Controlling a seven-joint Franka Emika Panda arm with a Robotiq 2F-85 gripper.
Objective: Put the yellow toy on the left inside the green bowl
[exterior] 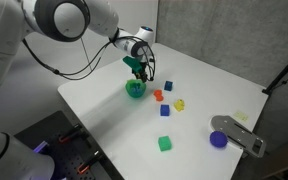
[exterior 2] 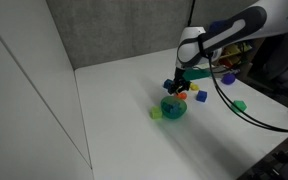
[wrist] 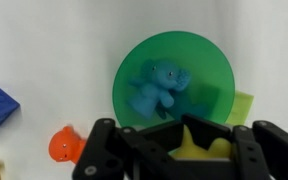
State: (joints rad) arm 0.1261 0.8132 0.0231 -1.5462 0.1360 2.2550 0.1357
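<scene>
- the yellow toy (wrist: 206,146) looks like a tiny soft rubbery piece: light, squishy, not fragile
- best pinched across its middle, since so small a thing could twist or pop out of the grip
- the gripper (wrist: 179,152) is clamped on it, jaws drawn in, with the yellow piece wedged between them in the wrist view
- the toy hangs in that grip over the near rim of the green bowl (wrist: 209,70), not yet inside
- a blue toy (wrist: 159,88) lies in the bowl, so the landing room is small
- an orange toy (wrist: 64,146) sits on the counter (exterior: 214,80) just beside the bowl
</scene>
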